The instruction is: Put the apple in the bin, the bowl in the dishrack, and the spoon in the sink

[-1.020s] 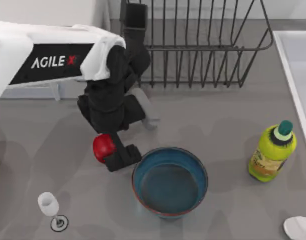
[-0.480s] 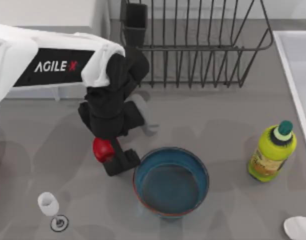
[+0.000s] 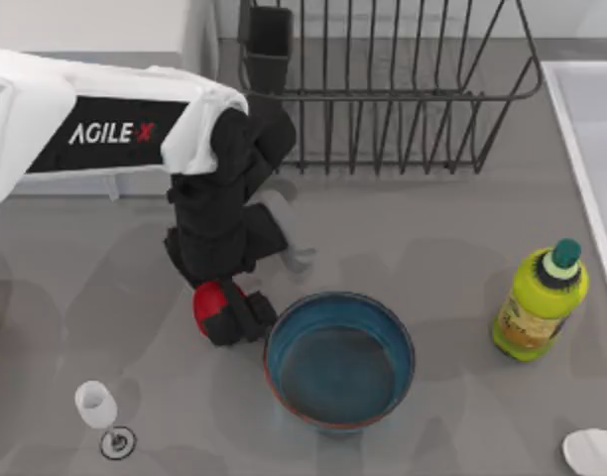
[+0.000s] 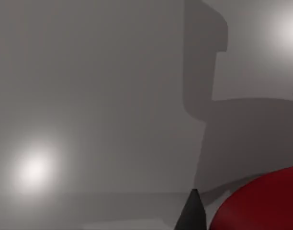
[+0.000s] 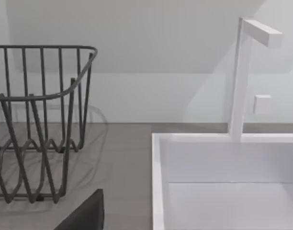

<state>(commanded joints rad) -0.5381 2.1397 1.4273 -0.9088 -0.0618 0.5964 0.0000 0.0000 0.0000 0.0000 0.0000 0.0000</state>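
Note:
My left gripper (image 3: 224, 311) hangs low over the table just left of the bowl (image 3: 339, 361), shut on the red apple (image 3: 205, 303). The left wrist view shows the apple (image 4: 266, 203) beside one dark fingertip (image 4: 193, 213). The bowl, teal inside with a reddish-brown rim, stands upright near the table's front. The black wire dishrack (image 3: 403, 94) with its dark cutlery cup (image 3: 269, 40) stands at the back. The white sink (image 3: 593, 129) runs along the right edge. A pale oval spoon (image 3: 593, 451) lies at the front right corner. The bin is out of view.
A green bottle (image 3: 542, 302) stands right of the bowl, near the sink. A small white stemmed glass (image 3: 97, 409) stands at the front left. The right wrist view faces the sink (image 5: 158, 167), a white faucet (image 5: 240, 76) and the dishrack (image 5: 41, 120).
My left gripper and the apple have shifted slightly toward the front and toward the bowl. The bowl, bottle and glass have stayed put.

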